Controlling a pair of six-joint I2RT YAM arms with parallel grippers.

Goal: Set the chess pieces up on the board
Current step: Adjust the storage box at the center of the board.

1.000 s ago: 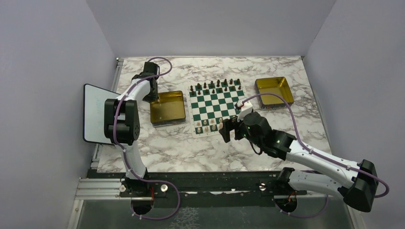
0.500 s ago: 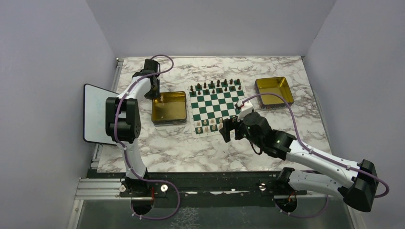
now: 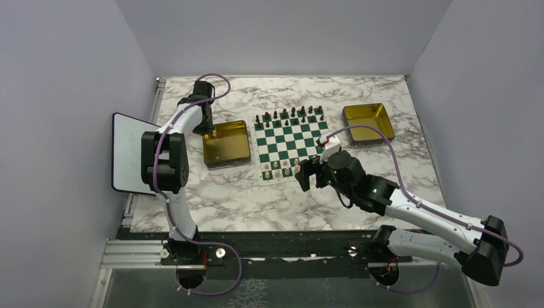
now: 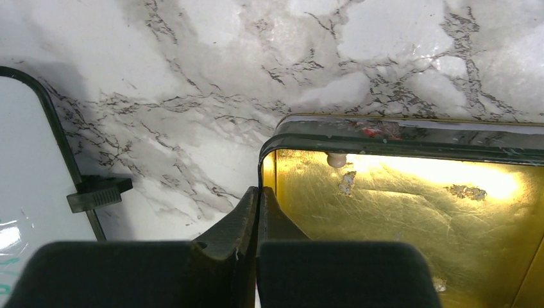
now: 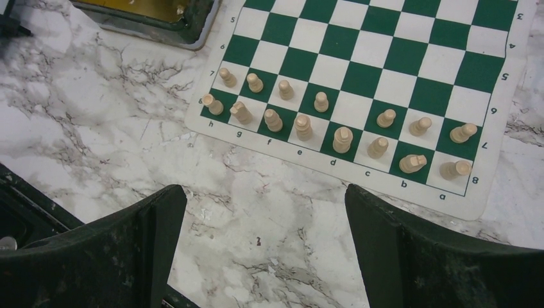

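**While the left fingers (image 4: pixel 247 218) pinch a tray (image 4: pixel 398 138), the right fingers (image 5: pixel 128 250) gape**

Clenched on the gold tray's rim at one corner, the left fingers sit low over the worktop (image 4: pixel 192 96). One cream piece (image 4: pixel 336 159) lies inside by the far wall. The right fingers hang released, grasping nothing, just beside the board (image 5: pixel 333 168). Cream pieces (image 5: pixel 342 139) stand in its two nearest rows.

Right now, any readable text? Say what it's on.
"h g f e d c b a": board, near border.
"3 4 5 6 7 8": its right border.
"6 7": its left border.
Whiteboard: green marks, too blurred to read.
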